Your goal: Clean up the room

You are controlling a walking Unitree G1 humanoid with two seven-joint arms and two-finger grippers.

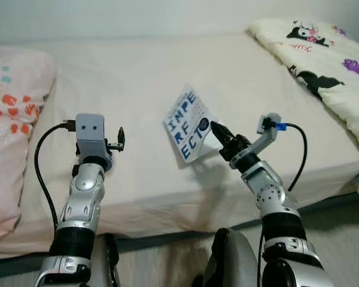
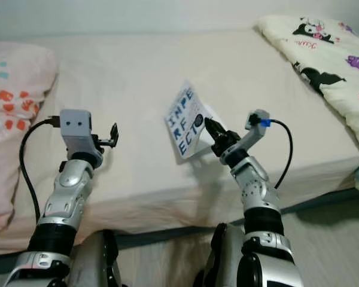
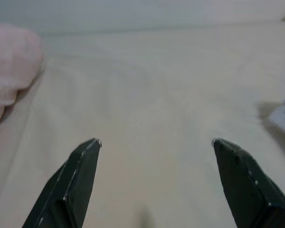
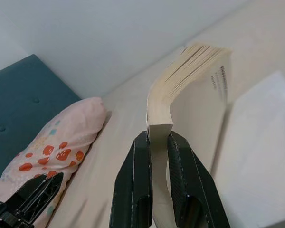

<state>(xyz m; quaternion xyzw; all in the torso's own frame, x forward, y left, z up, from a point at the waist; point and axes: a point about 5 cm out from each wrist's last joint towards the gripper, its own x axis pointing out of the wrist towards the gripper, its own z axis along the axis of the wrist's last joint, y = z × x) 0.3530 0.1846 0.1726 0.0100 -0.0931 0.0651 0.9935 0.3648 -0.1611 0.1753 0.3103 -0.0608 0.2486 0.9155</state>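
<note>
A cream bed (image 1: 137, 78) with a robot holding a book (image 1: 189, 124).
The right gripper (image 4: 157, 137) pinches the book's page edges, seen up close; the left gripper (image 3: 154, 142) hangs spread wide over the sheet.

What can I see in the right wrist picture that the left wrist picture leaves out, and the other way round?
The right wrist view alone shows the right pincer shut on the book, its page edges fanned, plus a teal headboard.

The left wrist view alone shows the bare bed sheet between the left pincer's open fingers.

Both show the pink pillow and the sheet.
</note>
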